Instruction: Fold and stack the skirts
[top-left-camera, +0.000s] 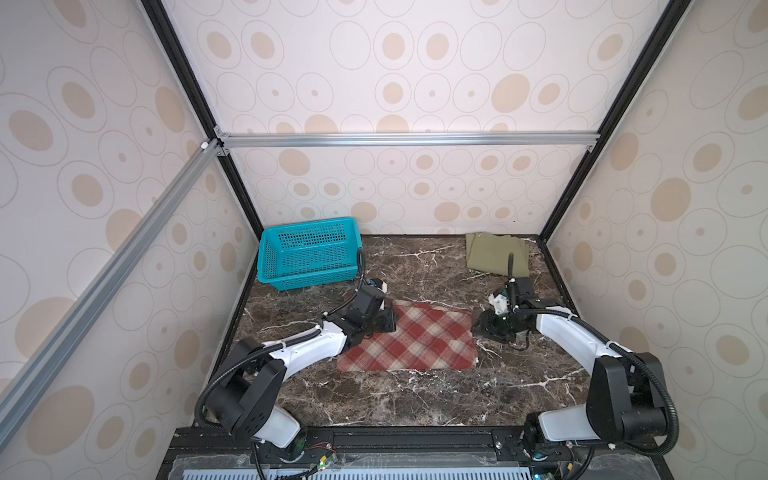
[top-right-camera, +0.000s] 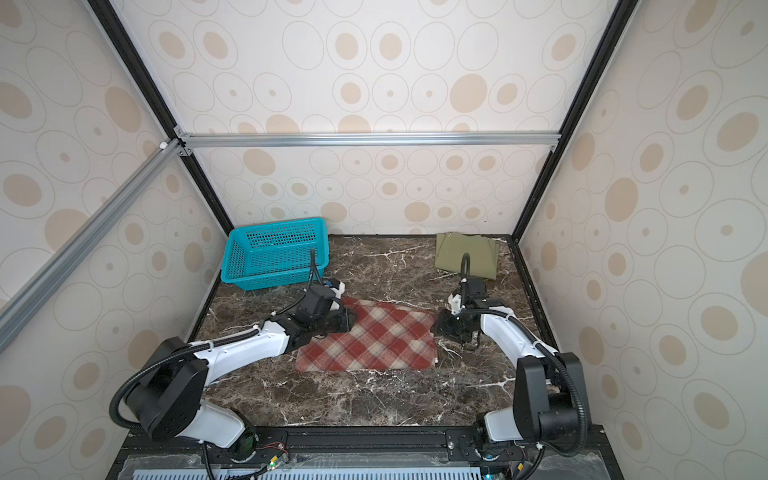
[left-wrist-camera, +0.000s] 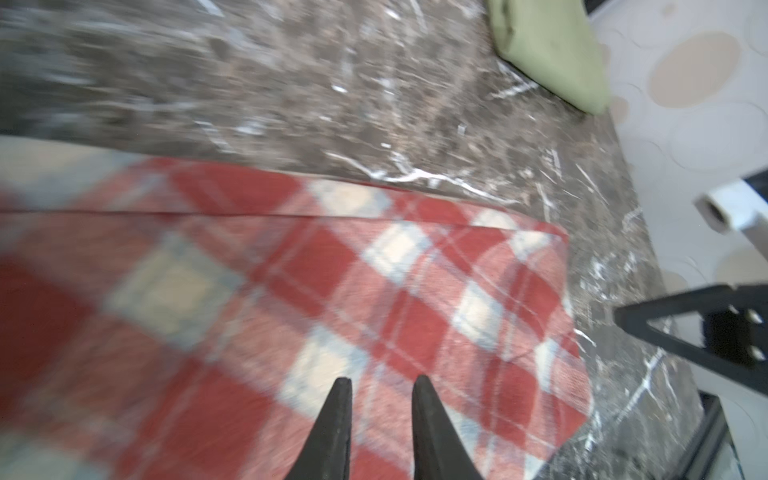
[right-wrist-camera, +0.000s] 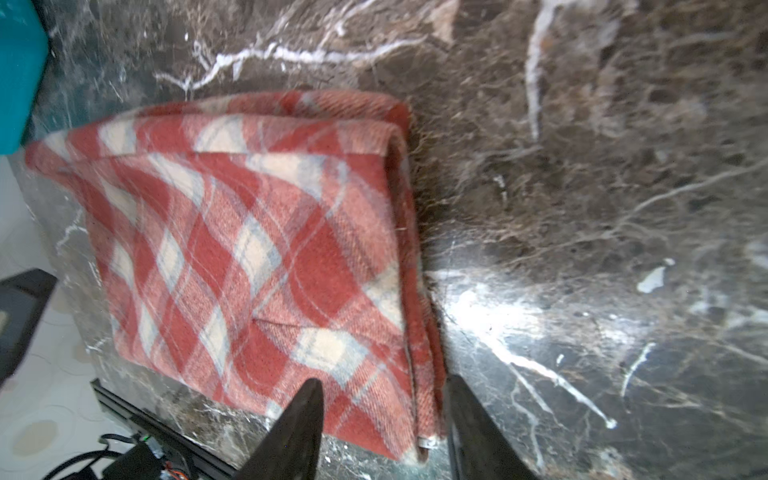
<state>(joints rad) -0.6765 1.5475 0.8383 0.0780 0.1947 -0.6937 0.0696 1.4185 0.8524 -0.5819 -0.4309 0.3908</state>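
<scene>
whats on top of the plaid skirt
Only the left gripper, over the plaid skirt at its left edge; contact unclear. Its arm hides that corner.

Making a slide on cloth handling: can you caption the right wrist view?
Right end effector, open, at the edge of the folded plaid skirt on the marble tabletop.

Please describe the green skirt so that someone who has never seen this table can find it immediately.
Start at the dark marble table and look to its far right corner. The olive-green skirt lies folded there; unlike the red plaid skirt in the middle, it is plain and smooth.
</scene>
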